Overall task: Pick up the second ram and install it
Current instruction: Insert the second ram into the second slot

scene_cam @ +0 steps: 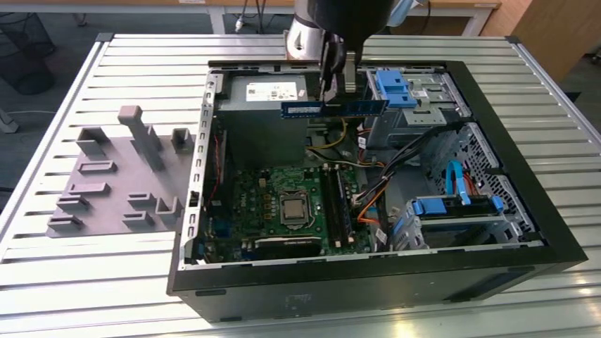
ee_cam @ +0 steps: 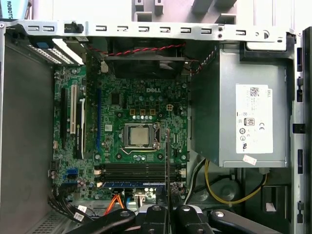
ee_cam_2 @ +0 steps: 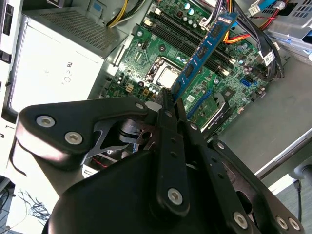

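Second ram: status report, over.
Gripper shut on second ram, held edge-up above open computer case. Not seated; motherboard below. Cables beside the slots.

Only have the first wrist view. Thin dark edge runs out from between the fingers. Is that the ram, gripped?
Observer: Yes. In the second wrist view the gripper is shut on the ram, whose chip face reaches out over the motherboard.
Operator: Seated in a slot?
Observer: No. In the exterior view the ram hangs level, well above the motherboard, at the far end of the open case.
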